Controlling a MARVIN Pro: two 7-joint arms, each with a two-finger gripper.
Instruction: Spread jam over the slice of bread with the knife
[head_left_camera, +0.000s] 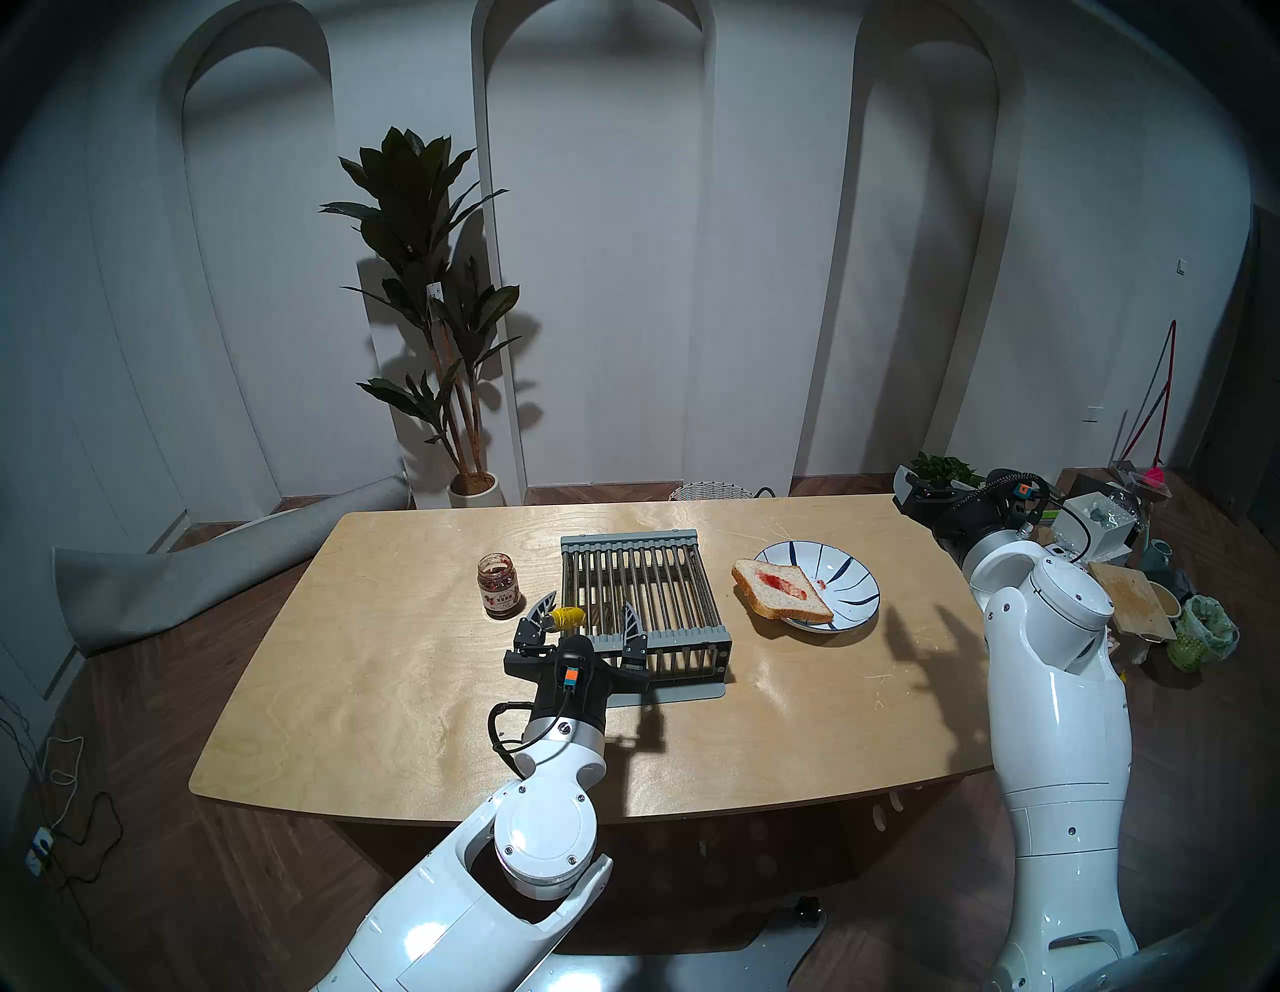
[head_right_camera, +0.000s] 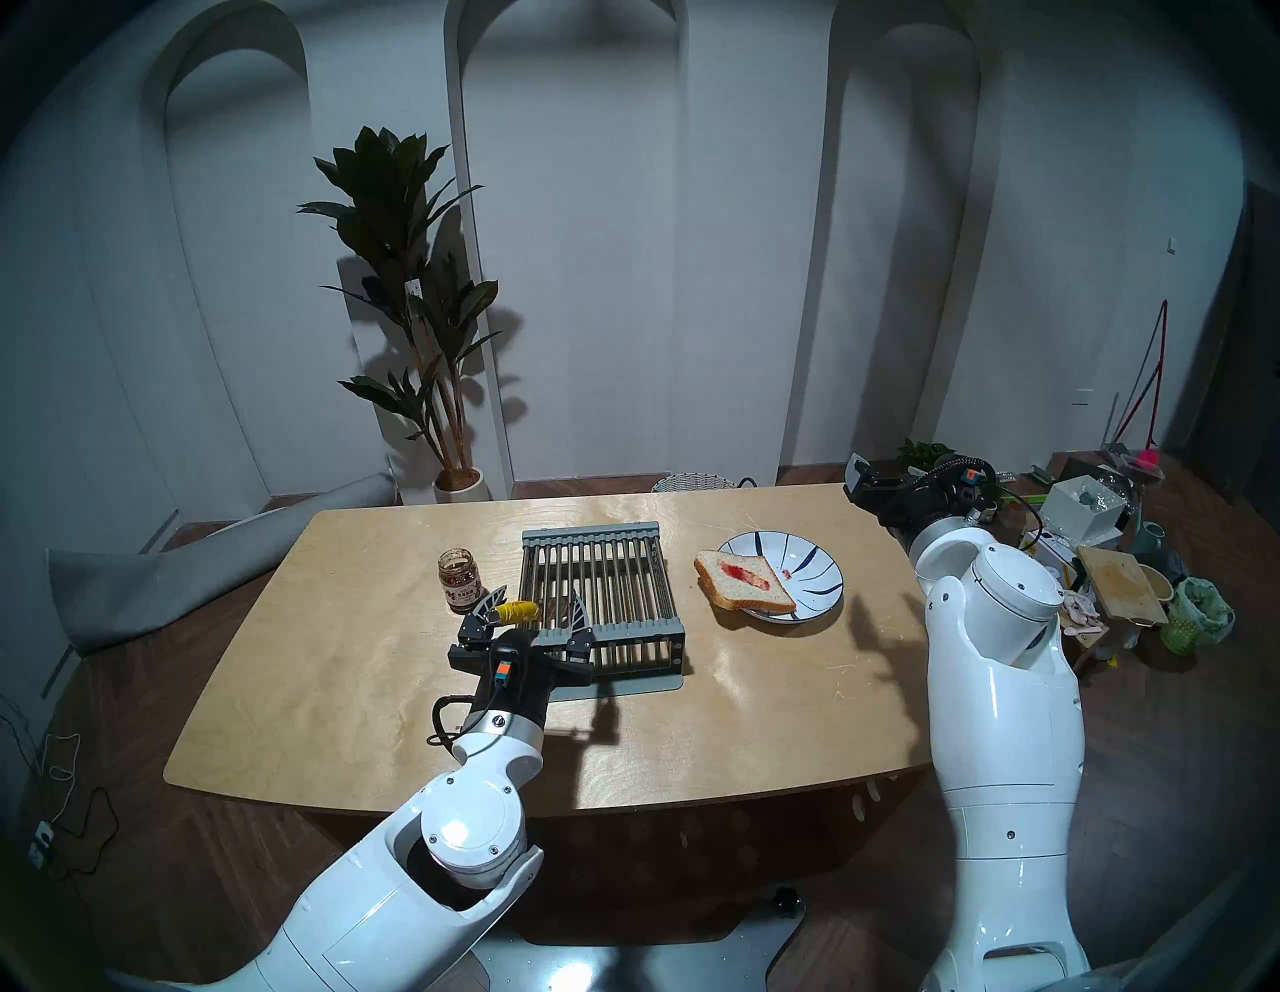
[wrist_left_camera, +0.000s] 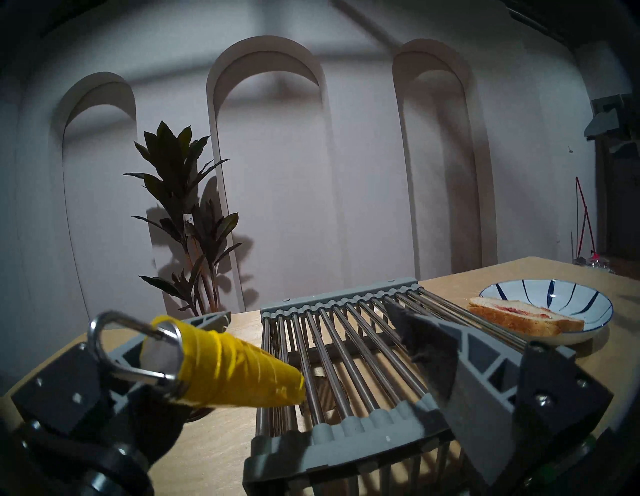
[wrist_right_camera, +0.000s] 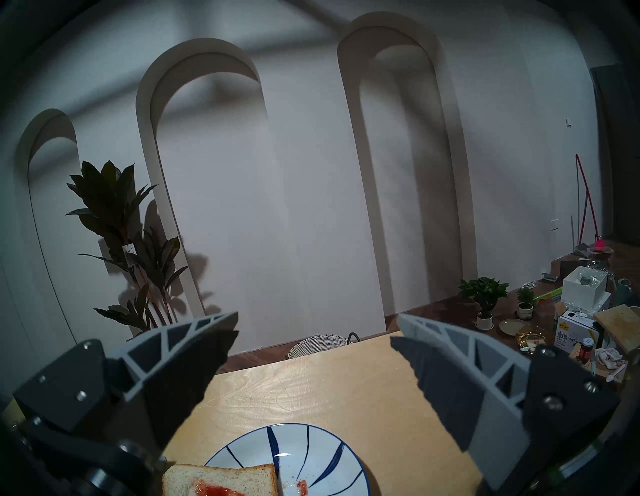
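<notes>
Grey rack, mid-counter. Knife: rack's left edge, between spread left jaws. Jam jar: left of rack. Bread, jam-smeared, on plate: right. Right jaws: spread, empty.

I see a pale wooden table, a rack of shiny metal bars, and a glossy ceramic plate.

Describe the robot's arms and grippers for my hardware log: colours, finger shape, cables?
Glossy white arm shells with silver joint rings and black wrists. Left gripper and right gripper have black bases with grey, truss-ribbed pointed fingers and dark serrated pads. Black cables loop at each wrist, beside an orange-and-teal tag.
</notes>
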